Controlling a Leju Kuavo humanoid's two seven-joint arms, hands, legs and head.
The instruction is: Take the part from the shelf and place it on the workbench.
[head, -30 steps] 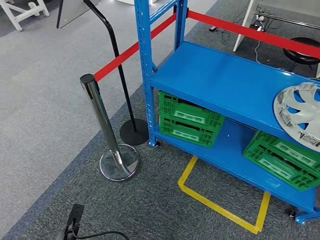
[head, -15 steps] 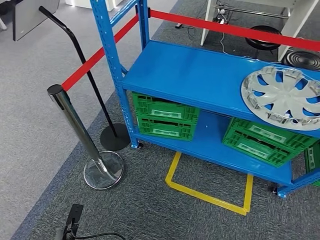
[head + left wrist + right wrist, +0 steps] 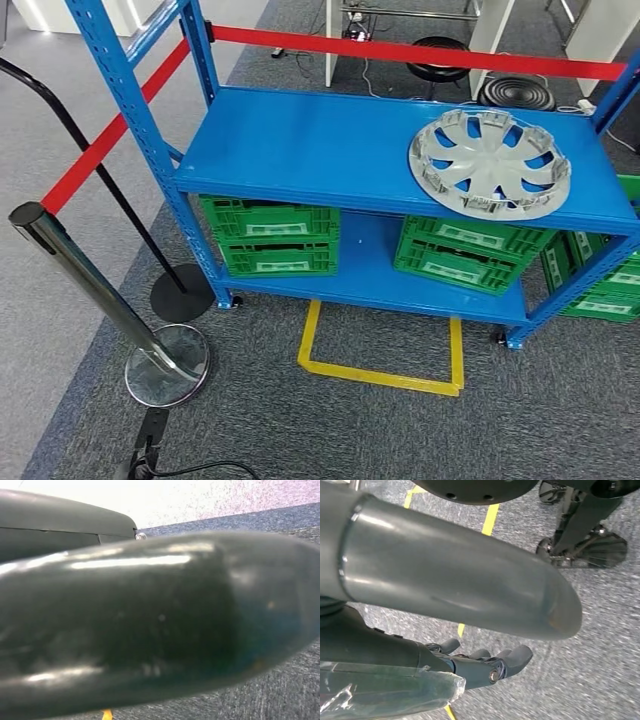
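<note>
The part is a silver hubcap (image 3: 489, 163) lying flat on the right half of the blue shelf's (image 3: 302, 150) top board, seen in the head view. In the right wrist view my right hand (image 3: 444, 595) hangs over grey carpet, its thick thumb apart from the darker fingers (image 3: 490, 662), with nothing between them. In the left wrist view my left hand (image 3: 151, 620) is a dark, blurred shape very close to the camera. Its fingers are hidden, so I cannot tell how they stand.
Green crates (image 3: 272, 235) (image 3: 468, 255) sit on the lower board, and more stand at the right (image 3: 604, 280). A yellow floor outline (image 3: 381, 375) lies in front of the shelf. At the left are a tilted chrome post (image 3: 90, 290) with a red belt (image 3: 113, 135) and a black stand base (image 3: 181, 293).
The camera has turned to the right, so the whole scene slid left in the picture. The hubcap, cut off at the right edge before, is now fully in view.
</note>
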